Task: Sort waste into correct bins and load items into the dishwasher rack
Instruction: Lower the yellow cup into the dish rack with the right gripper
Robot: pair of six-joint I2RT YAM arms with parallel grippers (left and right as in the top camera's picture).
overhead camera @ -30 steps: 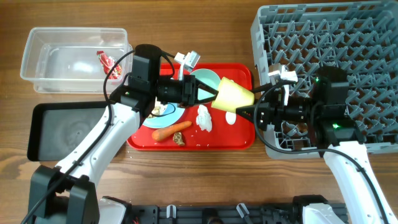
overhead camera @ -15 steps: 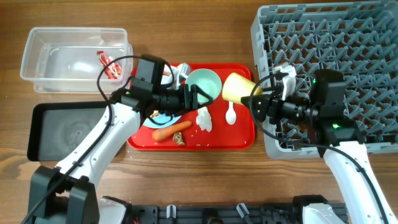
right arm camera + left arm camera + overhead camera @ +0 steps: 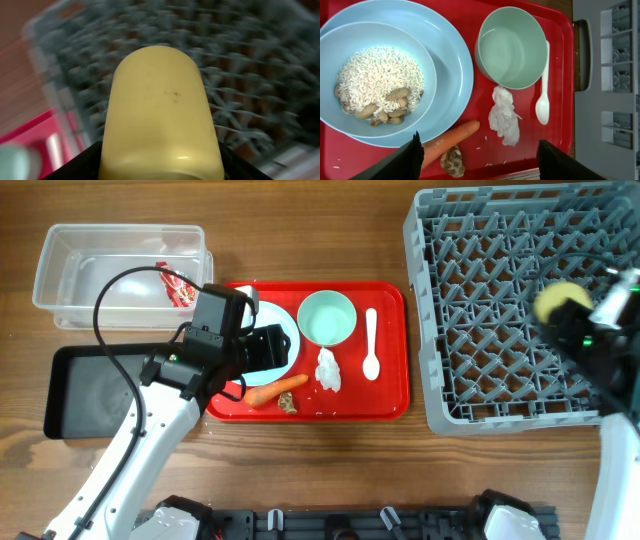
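Observation:
My right gripper (image 3: pixel 566 312) is shut on the yellow cup (image 3: pixel 552 298), held over the right side of the grey dishwasher rack (image 3: pixel 480 240). The right wrist view is blurred and the cup (image 3: pixel 160 105) fills it between the fingers. My left gripper (image 3: pixel 485 162) stands open and empty above the red tray (image 3: pixel 560 30). Under it lie an orange carrot (image 3: pixel 452 137), a brown scrap (image 3: pixel 452 161) and white tissue (image 3: pixel 504 116). The small blue bowl (image 3: pixel 375 90) of rice and brown bits sits on the light blue plate (image 3: pixel 450 65). Beside them are the mint bowl (image 3: pixel 512 47) and white spoon (image 3: pixel 543 90).
A clear tub (image 3: pixel 120 240) at the back left holds a crumpled red wrapper (image 3: pixel 177 283). A shallow black tray (image 3: pixel 95 390) lies in front of it, left of the red tray (image 3: pixel 390 395). My left arm crosses the black tray's right end.
The left gripper opened and drew back left over the plate. The right gripper carried the cup right, from the tray's edge to over the rack.

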